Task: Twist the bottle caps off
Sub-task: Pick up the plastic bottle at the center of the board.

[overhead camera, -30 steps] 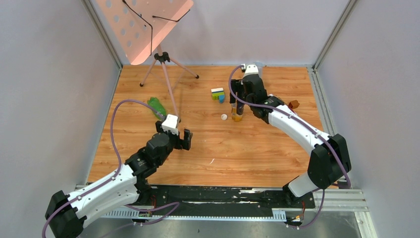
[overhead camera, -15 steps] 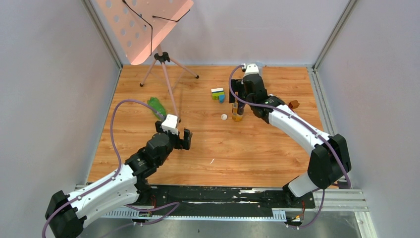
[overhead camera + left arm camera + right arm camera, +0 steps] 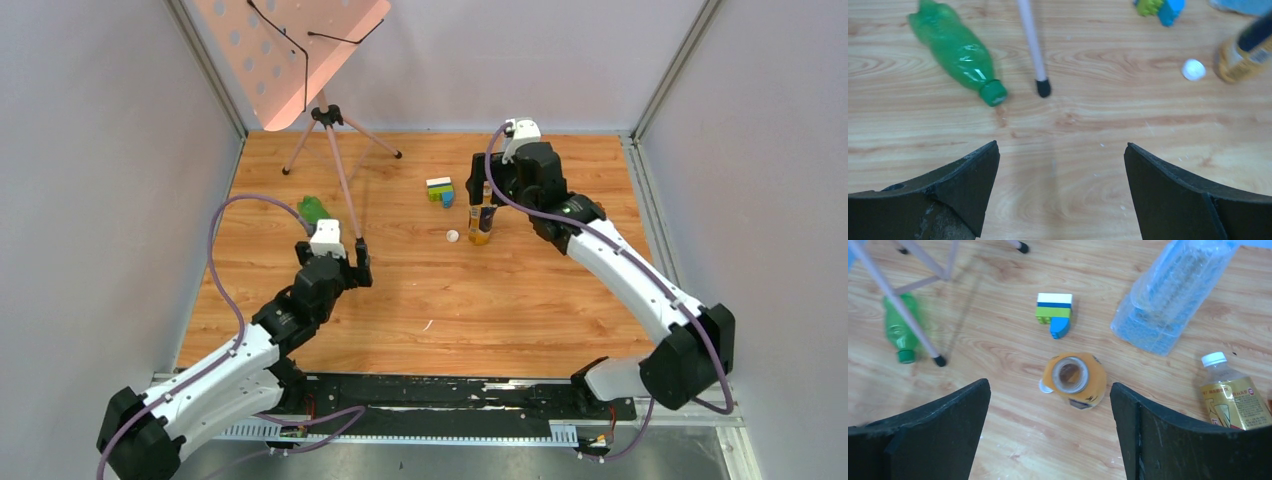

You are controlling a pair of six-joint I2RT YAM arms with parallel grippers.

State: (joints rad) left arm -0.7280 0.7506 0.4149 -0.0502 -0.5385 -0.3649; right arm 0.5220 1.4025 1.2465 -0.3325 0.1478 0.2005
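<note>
An amber bottle [image 3: 1075,377] with a yellow label stands upright, its mouth uncapped, and a loose white cap [image 3: 1044,386] lies on the floor against its left side. My right gripper [image 3: 1049,385] hangs open above this bottle [image 3: 481,232], touching nothing. A second amber bottle [image 3: 1230,397] with its white cap [image 3: 1214,358] on lies to the right. The green bottle [image 3: 953,47] lies on its side with its green cap [image 3: 993,93] on. My left gripper [image 3: 1062,145] is open and empty, short of the green cap.
A pink music stand [image 3: 300,60] on a tripod has one leg foot [image 3: 1043,87] right beside the green cap. Stacked toy bricks [image 3: 1055,312] and a clear bluish container [image 3: 1173,295] lie behind the upright bottle. Grey walls enclose the wooden floor [image 3: 450,300].
My right gripper has opened wider and drawn up and back from the upright amber bottle. My left arm has swung left and forward toward the green bottle.
</note>
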